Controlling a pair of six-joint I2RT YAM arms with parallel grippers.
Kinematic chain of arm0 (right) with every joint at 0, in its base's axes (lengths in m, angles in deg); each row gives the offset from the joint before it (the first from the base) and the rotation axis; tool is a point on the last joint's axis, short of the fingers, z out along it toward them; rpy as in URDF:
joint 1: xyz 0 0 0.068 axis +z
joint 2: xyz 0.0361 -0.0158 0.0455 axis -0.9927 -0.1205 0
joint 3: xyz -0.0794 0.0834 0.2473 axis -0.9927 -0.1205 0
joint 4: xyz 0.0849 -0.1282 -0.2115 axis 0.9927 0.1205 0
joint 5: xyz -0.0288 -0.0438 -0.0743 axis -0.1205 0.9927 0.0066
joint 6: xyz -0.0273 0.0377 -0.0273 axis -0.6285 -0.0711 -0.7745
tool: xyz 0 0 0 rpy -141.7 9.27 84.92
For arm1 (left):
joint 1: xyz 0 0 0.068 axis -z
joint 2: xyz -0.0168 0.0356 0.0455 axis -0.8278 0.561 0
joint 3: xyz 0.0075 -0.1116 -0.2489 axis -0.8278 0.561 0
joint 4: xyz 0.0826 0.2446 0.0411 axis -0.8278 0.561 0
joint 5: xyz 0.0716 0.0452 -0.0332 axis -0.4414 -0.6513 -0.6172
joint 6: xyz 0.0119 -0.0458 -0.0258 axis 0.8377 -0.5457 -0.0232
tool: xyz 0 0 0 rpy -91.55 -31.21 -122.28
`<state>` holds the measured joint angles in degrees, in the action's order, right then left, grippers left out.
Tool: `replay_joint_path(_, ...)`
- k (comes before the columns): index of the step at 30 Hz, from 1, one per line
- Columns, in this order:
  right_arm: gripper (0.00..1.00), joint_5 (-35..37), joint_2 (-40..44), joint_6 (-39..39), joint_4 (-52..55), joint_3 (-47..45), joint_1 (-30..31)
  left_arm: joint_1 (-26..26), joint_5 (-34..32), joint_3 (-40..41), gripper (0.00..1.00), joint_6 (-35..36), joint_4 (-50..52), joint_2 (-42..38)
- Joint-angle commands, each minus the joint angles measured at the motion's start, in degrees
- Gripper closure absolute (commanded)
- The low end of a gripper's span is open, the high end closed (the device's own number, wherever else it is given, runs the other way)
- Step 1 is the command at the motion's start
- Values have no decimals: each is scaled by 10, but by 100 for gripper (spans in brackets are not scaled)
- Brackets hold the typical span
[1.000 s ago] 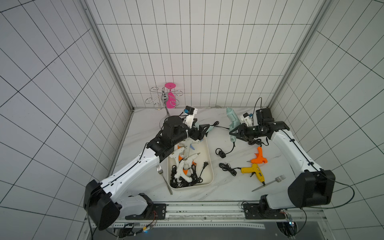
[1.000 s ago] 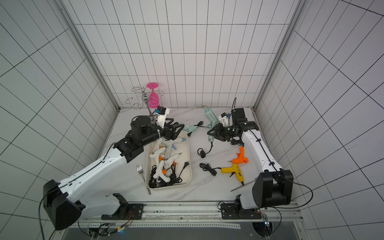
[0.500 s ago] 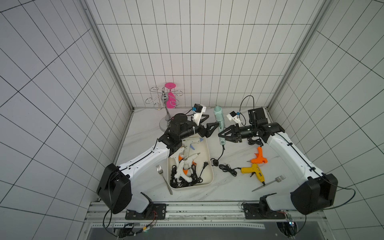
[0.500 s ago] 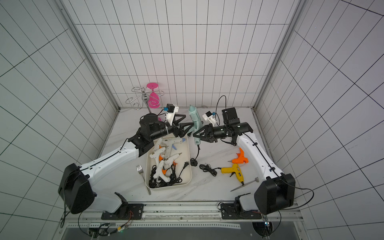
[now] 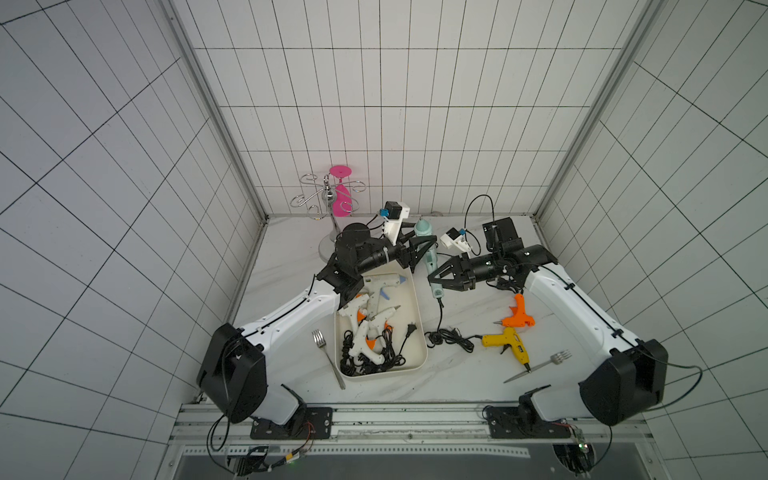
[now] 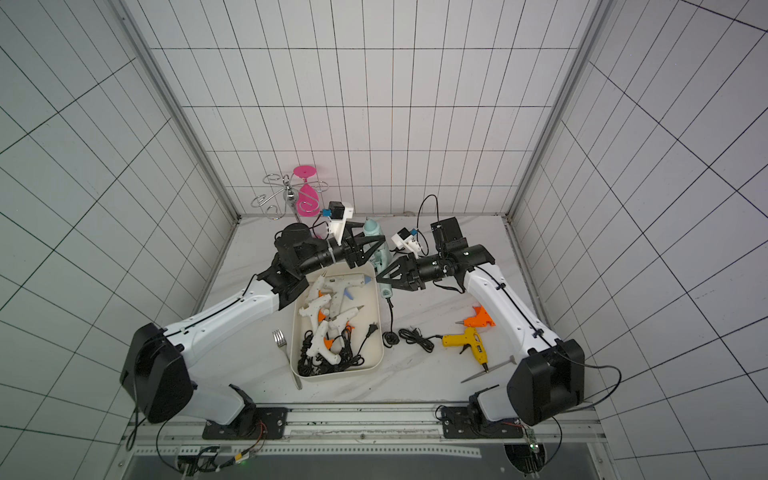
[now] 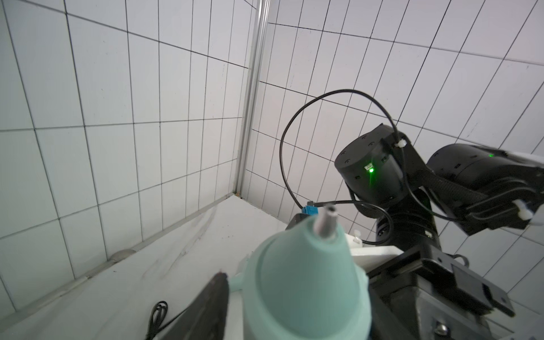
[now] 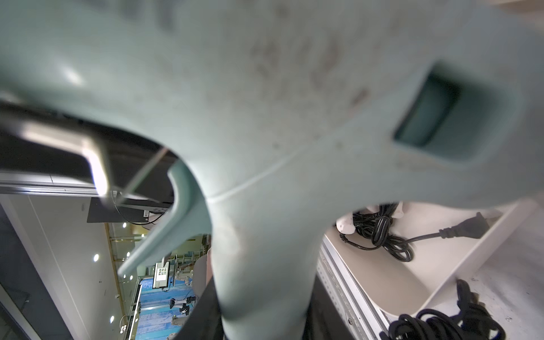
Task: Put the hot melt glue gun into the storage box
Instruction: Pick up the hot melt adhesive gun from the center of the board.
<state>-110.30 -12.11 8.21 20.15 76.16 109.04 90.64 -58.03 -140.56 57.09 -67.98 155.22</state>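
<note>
Jaws of right gripper [image 5: 434, 283] around upright glue gun [image 5: 432, 267] (nozzle up).

Bright even light, faint shadows; wrist close-ups blurred (wide-angle bowing at edges)

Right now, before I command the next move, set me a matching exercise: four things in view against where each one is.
Things:
1. mint glue gun
2. yellow glue gun
3. white glue guns
4. pink glass

Places:
A. inside the storage box
B. hanging on the wire rack
C. lying flat beside a fork
D. held up in the right gripper

Pairs: 1-D, 2-C, 3-A, 4-B
</note>
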Motion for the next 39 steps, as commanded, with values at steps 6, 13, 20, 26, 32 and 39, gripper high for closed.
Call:
replay_joint_path(6, 57, -13, -2, -25, -6, 35, -10, -12, 74, -21, 89, -69, -37, 10)
replay_joint_path(13, 34, 37, 44, 12, -32, 29, -176, -15, 51, -50, 95, -33, 52, -49)
replay_joint_path(20, 31, 132, 81, 51, -69, -27, -267, -44, 8, -132, 97, 74, 292, -127)
replay_joint_path(26, 30, 178, 65, 52, -70, -76, -269, -59, -89, -203, 97, 180, 493, -165)
replay_joint_path(32, 30, 206, 43, 52, -69, -99, -268, -60, -206, -234, 98, 263, 667, -146)
replay_joint_path(39, 31, 222, 7, 43, -52, -106, -262, -39, -295, -184, 100, 289, 729, -99)
